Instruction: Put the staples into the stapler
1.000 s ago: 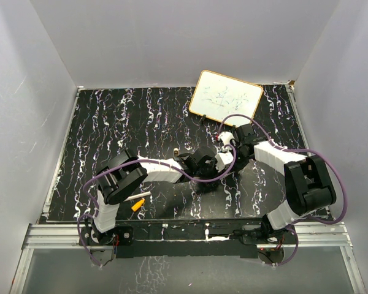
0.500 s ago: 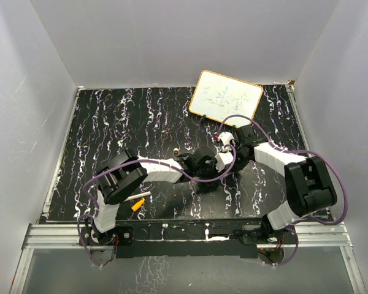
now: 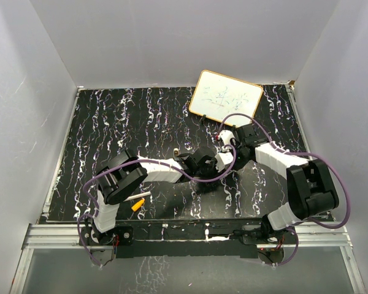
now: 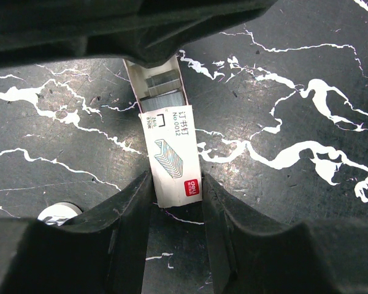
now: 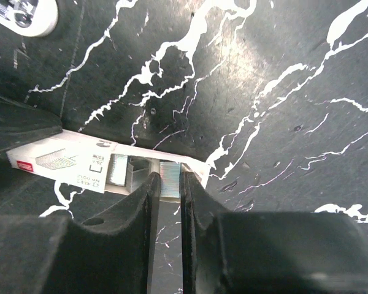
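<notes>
Looking along the left wrist view, you are seeing your left gripper (image 4: 176, 184) clamping the staple box (image 4: 172, 138) by its two long sides. One of its fingers (image 4: 132, 202) is pressing on each side near the end that is carrying the red label. The box's sleeve is sitting part-way along, so the inner tray (image 4: 162, 76) is showing at the far end with grey staples lying in it.

Your right gripper (image 5: 170, 187) is reaching into that open tray from the opposite side. Its fingers (image 5: 148, 202) are standing narrow and are pinching a short staple strip (image 5: 170, 171) between them at the tray's edge.

The stapler (image 5: 21, 13) is lying on the black marbled table (image 3: 110, 135), apart from the box. It is showing only partly, at the upper left corner of the right wrist view, and you cannot tell whether its halves are lying open.

From above, both arms are meeting near the middle of the table, just in front of the whiteboard (image 3: 226, 98) sitting at the back right. A white stick (image 3: 141, 196) and an orange piece (image 3: 136, 206) are lying just beside each other near the left arm's base, well apart from both grippers.
</notes>
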### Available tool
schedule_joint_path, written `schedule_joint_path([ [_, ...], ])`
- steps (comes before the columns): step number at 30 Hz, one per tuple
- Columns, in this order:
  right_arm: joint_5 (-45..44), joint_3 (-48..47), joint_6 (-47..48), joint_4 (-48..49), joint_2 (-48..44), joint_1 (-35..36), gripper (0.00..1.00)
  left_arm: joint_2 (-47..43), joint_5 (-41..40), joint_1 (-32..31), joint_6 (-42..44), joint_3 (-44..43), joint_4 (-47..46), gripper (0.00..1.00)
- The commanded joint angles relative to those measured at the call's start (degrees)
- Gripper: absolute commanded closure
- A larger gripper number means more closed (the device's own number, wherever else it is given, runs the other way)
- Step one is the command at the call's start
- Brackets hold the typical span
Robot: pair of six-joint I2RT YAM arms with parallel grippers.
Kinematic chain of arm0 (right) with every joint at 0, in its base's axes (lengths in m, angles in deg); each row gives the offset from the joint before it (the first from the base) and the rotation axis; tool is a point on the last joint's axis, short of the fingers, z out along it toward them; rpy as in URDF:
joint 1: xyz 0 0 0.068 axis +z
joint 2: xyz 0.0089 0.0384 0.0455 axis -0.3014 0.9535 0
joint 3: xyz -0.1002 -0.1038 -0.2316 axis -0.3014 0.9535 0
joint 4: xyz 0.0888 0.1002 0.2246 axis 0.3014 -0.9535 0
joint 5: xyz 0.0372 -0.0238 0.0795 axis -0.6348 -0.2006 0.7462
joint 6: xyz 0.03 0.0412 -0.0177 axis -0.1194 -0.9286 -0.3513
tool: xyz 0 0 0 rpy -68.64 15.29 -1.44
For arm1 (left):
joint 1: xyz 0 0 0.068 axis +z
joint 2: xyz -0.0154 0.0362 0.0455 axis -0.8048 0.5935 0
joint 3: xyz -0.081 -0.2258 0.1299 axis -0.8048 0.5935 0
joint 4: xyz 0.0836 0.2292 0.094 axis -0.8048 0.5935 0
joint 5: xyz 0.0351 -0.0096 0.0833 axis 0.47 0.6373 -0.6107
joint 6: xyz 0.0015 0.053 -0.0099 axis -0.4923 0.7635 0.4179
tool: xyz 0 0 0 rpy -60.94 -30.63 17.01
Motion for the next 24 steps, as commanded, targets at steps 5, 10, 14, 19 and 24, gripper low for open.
schedule_joint_path([
  [5,4.67,-4.89,-0.55,-0.53,-3.42,-0.91,0.87,0.5,-0.57,-0.19,0.04,-0.49,5.22,0.65],
  [10,6.37,-5.66,-0.81,-1.48,-3.24,-1.99,0.87,0.65,-1.16,-0.23,0.07,-0.78,5.35,0.65],
  [14,8.82,-6.23,-1.69,-2.15,-2.69,-2.88,0.87,1.04,-1.52,-0.13,0.29,-1.2,5.66,0.64],
  [19,9.88,-6.83,-2.6,-2.45,-2.36,-5.14,0.87,2.08,-2.47,-0.11,1.2,-2.99,6.23,0.64],
  [24,9.45,-8.63,-2.93,-3.88,-2.71,-9.14,0.87,5.39,-3.09,-0.11,2.67,-8.34,8.75,0.57],
])
